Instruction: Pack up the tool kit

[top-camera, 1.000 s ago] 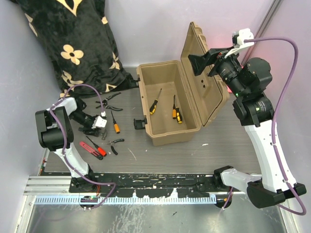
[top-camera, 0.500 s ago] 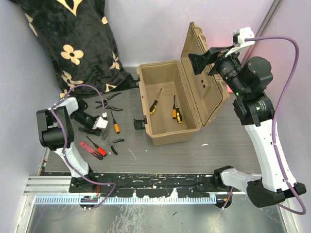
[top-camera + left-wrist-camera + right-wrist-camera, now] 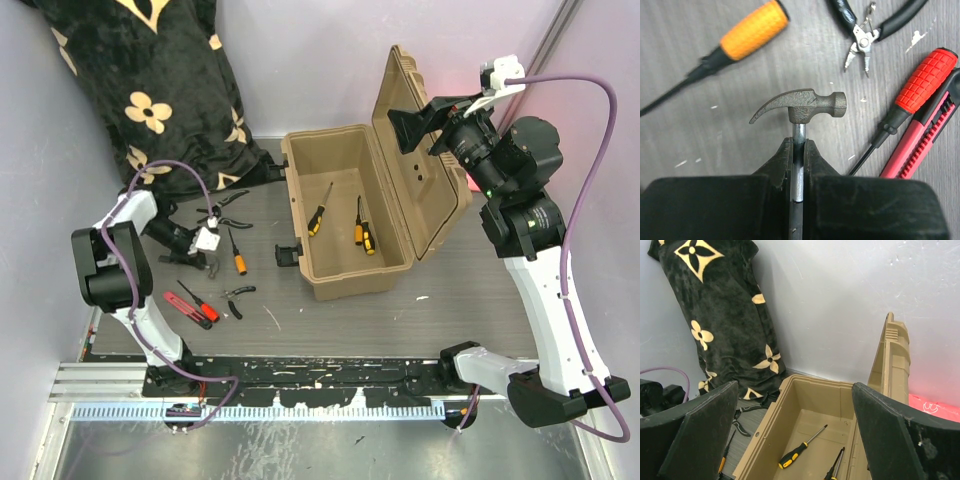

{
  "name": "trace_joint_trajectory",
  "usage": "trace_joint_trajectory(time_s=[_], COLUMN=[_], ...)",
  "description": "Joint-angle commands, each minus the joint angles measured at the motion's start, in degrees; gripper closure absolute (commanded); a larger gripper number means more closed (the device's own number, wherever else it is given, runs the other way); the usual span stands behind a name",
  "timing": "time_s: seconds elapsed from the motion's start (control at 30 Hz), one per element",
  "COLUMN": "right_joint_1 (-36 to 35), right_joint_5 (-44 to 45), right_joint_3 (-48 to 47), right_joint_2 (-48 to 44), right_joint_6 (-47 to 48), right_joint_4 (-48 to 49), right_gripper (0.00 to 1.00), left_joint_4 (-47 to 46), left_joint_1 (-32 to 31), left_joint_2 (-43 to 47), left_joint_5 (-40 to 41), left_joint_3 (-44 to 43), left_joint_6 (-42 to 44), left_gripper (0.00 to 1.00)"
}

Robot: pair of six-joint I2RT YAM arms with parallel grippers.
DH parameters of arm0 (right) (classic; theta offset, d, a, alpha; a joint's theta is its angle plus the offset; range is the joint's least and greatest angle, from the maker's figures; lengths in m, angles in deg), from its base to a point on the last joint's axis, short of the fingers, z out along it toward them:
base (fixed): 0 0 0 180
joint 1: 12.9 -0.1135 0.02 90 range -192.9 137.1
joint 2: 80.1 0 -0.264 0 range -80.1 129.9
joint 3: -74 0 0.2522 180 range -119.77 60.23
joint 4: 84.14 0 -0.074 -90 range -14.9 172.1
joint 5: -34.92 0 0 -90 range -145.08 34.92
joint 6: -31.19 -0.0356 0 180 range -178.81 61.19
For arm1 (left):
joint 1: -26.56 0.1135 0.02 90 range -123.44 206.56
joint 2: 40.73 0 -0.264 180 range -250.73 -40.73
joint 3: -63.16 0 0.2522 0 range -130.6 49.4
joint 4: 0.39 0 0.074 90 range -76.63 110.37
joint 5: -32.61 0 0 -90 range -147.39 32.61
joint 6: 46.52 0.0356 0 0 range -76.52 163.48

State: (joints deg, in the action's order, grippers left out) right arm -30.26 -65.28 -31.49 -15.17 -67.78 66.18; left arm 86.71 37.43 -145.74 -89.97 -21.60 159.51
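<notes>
Since a second earlier the left pincer had drawn a little toward the back of the counter and gone from partly open to clamped tight on the metal shaft of a small hammer. The claw head stuck out just past the fingertips; whether it was clear of the surface could not be told. The black floral blanket hung draped in the far left corner. The tan toolbox sat mid-counter with its lid standing open on the right side. The right pincer hung high beside that lid, spread as wide as it went and gripping nothing, with the box interior visible between its fingers in the wrist view. Inside the box lay one orange-and-black screwdriver and, near it, a pair of similar screwdrivers side by side. Left of the box, loose on the counter, were black-handled pliers near the blanket, an orange-handled screwdriver, a red utility knife with a red-handled screwdriver right against it, and small pliers just beside those.
</notes>
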Motion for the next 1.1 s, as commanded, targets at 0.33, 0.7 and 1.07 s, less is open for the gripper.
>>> trace_joint_trajectory(time_s=[0.33, 0.7, 1.07], right_joint_1=[0.1, 0.1, 0.1], right_joint_5=[-0.1, -0.4, 3.2], right_joint_3=[0.5, 0.0, 0.7], right_joint_2=[-1.0, 0.0, -4.6], right_joint_6=[-0.9, -1.8, -1.0], right_joint_4=[5.0, 7.0, 3.5], right_gripper=[0.00, 0.00, 0.00], left_joint_4=[3.8, -59.1, -83.0], left_joint_1=[-5.0, -25.0, -36.4], left_joint_2=[11.3, 10.5, -5.8], left_joint_5=[-23.1, -18.6, -4.4], left_joint_3=[-21.7, -34.5, -46.2], left_joint_6=[-26.8, -110.6, -149.6], left_gripper=[1.00, 1.00, 1.00])
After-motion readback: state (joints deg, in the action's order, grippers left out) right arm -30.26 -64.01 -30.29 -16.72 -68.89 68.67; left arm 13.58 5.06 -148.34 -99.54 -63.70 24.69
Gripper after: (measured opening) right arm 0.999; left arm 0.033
